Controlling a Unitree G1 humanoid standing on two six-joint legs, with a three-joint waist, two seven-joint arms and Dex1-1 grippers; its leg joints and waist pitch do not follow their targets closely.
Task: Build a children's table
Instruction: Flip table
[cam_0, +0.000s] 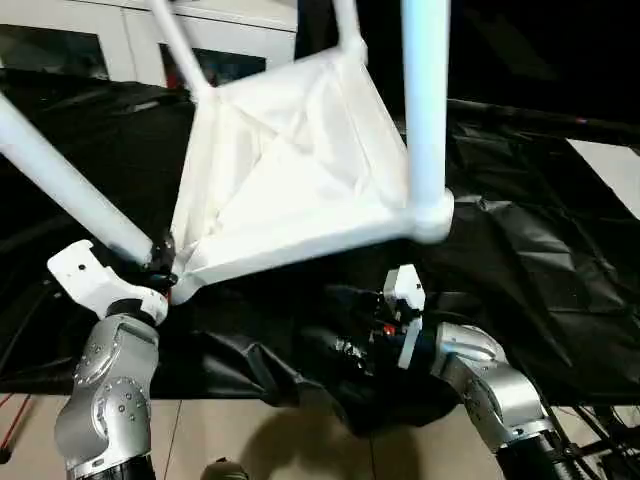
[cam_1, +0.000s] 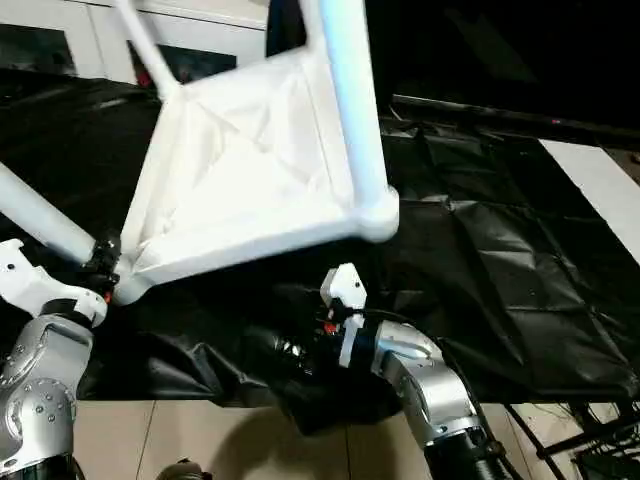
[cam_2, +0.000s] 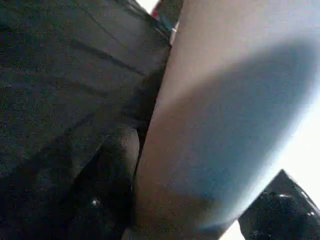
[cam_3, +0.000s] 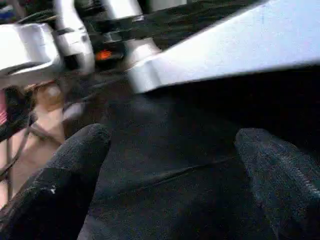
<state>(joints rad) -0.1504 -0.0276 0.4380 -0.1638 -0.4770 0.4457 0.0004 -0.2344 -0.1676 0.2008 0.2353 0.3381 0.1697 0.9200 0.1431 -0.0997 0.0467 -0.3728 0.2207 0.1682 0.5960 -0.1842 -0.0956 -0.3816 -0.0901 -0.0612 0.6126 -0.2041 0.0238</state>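
Left gripper (cam_0: 160, 262) clamps around long white tapered plastic leg (cam_0: 70, 185) just beside upturned white plastic tabletop (cam_0: 290, 170), leg's axis slanting up and away; right gripper (cam_3: 170, 165), gaping empty, hovers below tabletop over black sheet (cam_1: 480, 260).

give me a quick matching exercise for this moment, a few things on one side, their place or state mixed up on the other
Things:
1. left gripper
2. right gripper
3. table top
4. black sheet

States:
a. spread under the work
b. upside down, ribbed underside showing
c. fingers wide apart, nothing between them
d. at the base of a leg by a corner socket

Pairs: 1-d, 2-c, 3-b, 4-a
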